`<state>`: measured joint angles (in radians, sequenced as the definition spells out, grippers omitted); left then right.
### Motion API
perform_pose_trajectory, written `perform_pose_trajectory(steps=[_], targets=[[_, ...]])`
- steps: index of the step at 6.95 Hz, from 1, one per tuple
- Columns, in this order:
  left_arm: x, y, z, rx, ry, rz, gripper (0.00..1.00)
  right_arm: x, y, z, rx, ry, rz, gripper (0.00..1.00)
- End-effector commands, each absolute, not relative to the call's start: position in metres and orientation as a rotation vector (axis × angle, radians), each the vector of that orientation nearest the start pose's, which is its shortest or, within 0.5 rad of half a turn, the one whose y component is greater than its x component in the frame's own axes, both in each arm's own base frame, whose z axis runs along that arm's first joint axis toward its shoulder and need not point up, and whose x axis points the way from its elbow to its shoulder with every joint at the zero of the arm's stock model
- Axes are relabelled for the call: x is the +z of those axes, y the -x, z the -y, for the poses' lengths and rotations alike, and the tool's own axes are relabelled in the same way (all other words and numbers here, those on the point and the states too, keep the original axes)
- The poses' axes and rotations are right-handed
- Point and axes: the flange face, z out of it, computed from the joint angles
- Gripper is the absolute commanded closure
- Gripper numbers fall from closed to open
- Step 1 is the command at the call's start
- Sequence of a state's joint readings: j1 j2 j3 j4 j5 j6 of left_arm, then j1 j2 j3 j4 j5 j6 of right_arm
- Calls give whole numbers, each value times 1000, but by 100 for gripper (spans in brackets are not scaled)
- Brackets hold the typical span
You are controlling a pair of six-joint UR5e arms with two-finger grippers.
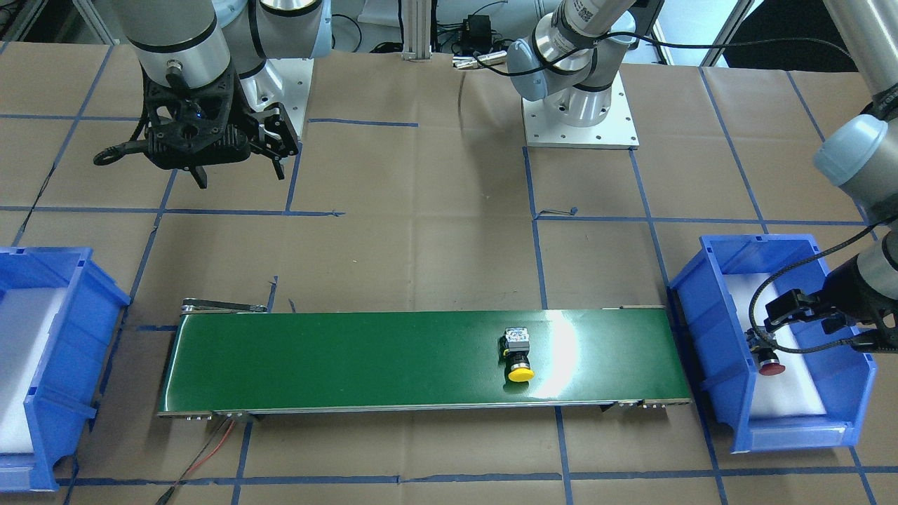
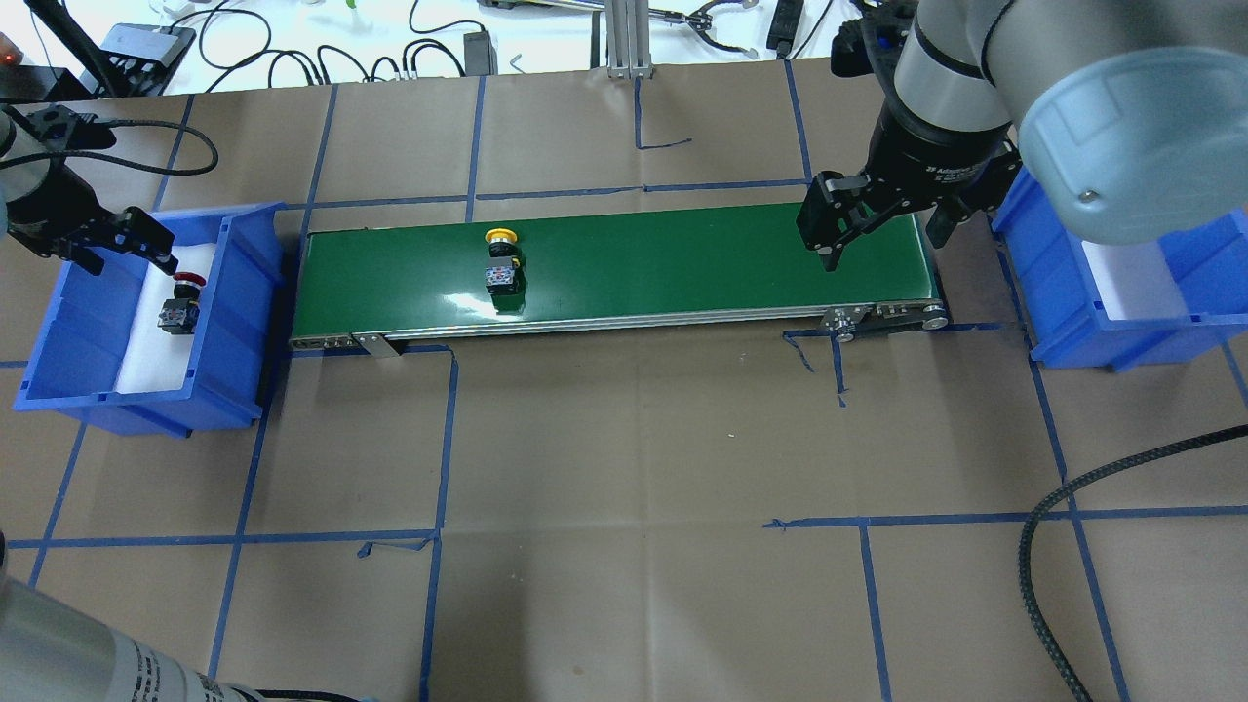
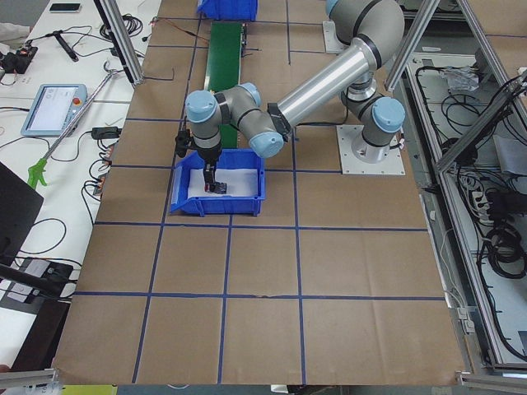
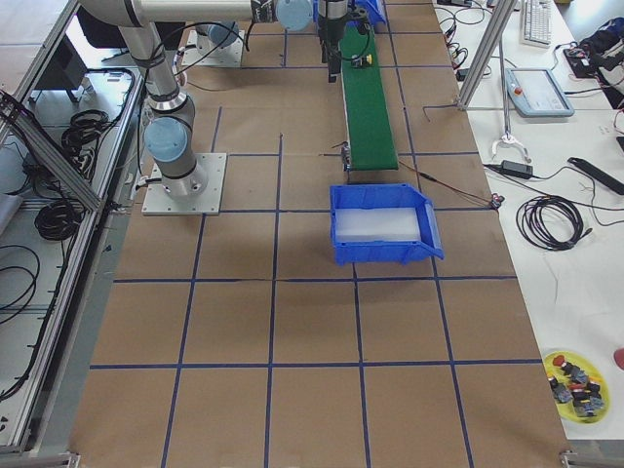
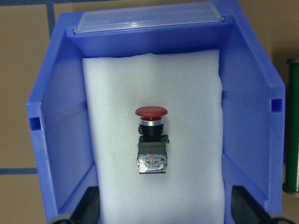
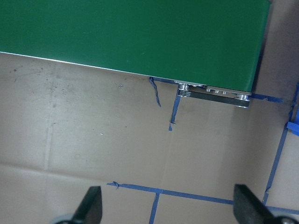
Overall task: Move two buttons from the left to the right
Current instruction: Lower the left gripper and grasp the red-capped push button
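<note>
The yellow-capped button (image 2: 502,258) lies on its side on the green conveyor belt (image 2: 682,263), near its left end; it also shows in the front-facing view (image 1: 518,354). The red-capped button (image 5: 151,140) lies on white foam in the left blue bin (image 2: 234,322); the overhead view (image 2: 182,302) shows it too. My left gripper (image 2: 127,255) is open and empty, above that bin and over the red button, its fingers (image 5: 88,207) wide apart. My right gripper (image 2: 882,244) is open and empty, above the brown paper just in front of the belt's right end.
A second blue bin (image 2: 1053,292) with white foam stands past the belt's right end. Brown paper with blue tape lines covers the table. Cables lie along the far edge, and a thick black cable (image 2: 1063,507) crosses the near right.
</note>
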<state>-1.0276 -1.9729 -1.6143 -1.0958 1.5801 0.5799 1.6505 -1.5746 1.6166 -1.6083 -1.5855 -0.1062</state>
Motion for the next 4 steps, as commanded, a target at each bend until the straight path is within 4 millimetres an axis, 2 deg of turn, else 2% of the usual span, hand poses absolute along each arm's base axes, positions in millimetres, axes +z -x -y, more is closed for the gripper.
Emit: perform_pose_trajectory(steps=[1, 4], targets=[[246, -215, 595, -72, -30, -3133, 2, 470, -171, 479, 12, 295, -3143, 0], [211, -217, 599, -48, -29, -3143, 2, 470, -170, 480, 12, 293, -3145, 0]])
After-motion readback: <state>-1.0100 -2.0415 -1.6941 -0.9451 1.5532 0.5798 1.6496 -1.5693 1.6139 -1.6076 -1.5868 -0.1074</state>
